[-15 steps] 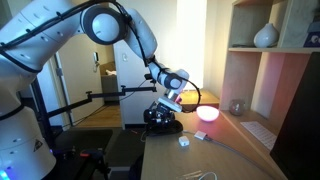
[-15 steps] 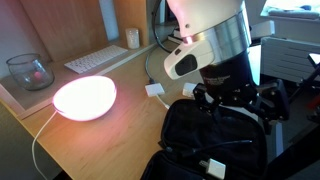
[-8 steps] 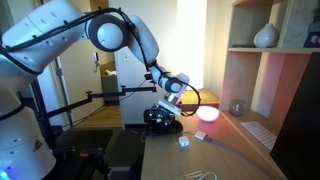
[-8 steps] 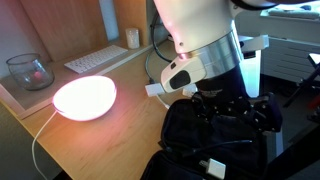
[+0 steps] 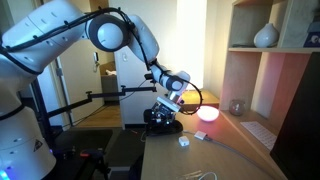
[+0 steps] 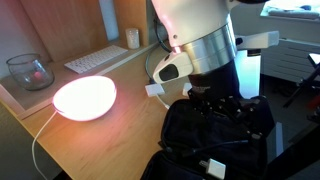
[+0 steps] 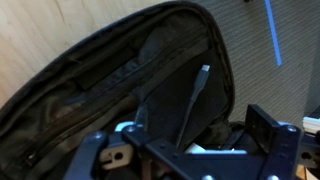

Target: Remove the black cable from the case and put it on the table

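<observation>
Since half a second ago I have turned the wrist a little over the case point(image 6: 190, 150), and the tool point(image 6: 218, 105) now sits slightly differently above the open mouth. The case, the pink lamp point(image 6: 85, 97) and the small white block point(image 6: 155, 90) lie exactly where they were.

In the wrist view the black cable point(image 7: 193, 100) runs as a thin strand from just in front of the tool point(image 7: 178, 140) across the dark lining, ending in a small plug near the far rim of the case point(image 7: 100, 70). It is still within the case outline, not on the table point(image 6: 110, 140). The strand looks straight rather than slack, but it is not hanging from my grip. The tool is open and not clamped on the cable, merely poised around its near end.

I keep the tool pointing steeply down into the opening because the zip edge stands up all round, and a flatter approach would snag it. In an exterior view the tool point(image 5: 168, 106) sits just above the case point(image 5: 163, 122) at the table's near corner, with bare wood point(image 5: 225, 150) alongside for the drop-off.
</observation>
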Controlling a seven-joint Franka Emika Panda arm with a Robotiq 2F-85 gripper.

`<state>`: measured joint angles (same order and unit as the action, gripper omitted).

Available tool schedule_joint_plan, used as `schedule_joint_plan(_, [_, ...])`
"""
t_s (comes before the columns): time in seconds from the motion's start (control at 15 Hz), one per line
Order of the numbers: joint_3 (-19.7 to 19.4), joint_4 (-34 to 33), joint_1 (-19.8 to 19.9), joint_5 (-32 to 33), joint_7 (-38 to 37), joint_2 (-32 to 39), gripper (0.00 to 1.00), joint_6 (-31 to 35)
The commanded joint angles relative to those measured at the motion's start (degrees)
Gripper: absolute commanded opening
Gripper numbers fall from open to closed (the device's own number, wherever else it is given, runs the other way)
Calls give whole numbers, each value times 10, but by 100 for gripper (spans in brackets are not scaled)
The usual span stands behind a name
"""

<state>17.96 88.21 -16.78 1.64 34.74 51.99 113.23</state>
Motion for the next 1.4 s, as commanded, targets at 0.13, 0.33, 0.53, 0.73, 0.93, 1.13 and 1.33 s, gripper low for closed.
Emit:
schedule_joint_plan(0.13, [-16, -9, -33, 47, -72, 1, 100, -4])
schedule_joint_plan(0.33, [-31, -7, -57, 96, -115, 0, 100, -1])
schedule_joint_plan(0.53, [-40, -4, -75, 128, -148, 2, 100, 1])
schedule_joint_plan(0.73, [-46, -6, -89, 149, -175, 6, 100, -5])
schedule_joint_plan(0.93, [-46, -9, -97, 159, -182, 11, 100, -11])
schedule_joint_plan(1.13, [-45, -9, -107, 174, -176, 15, 100, -17])
schedule_joint_plan(1.33, [-45, -10, -115, 184, -176, 19, 100, -19])
